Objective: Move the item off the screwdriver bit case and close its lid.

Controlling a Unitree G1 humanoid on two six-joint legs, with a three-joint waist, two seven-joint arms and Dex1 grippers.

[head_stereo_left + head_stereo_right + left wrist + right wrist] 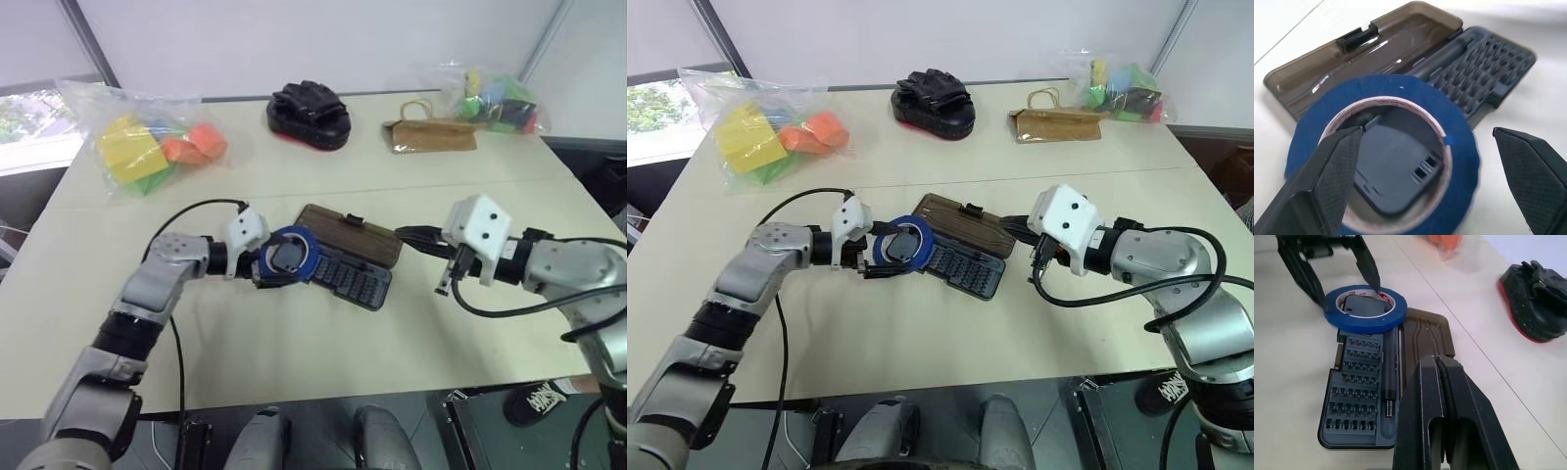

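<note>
The screwdriver bit case [358, 282] lies open at mid-table, its dark grey tray showing rows of bits. Its smoky-brown lid [355, 238] lies flat behind the tray. The item, a blue tape ring [1415, 93], rests on the tray's left end. My left gripper [1425, 132] is open right at the ring. One finger [1327, 181] reaches over the ring's rim and the other finger [1533, 181] stands outside it. My right gripper [1439, 362] is shut and empty. It hovers high above the table, just to the right of the lid's right end.
A clear bag of coloured foam blocks [147, 147] lies at the back left. Black gloves [309, 113] sit at back centre. A brown paper bag [431, 132] and another bag of blocks [495, 98] are at the back right. A black cable [196, 211] loops off my left arm.
</note>
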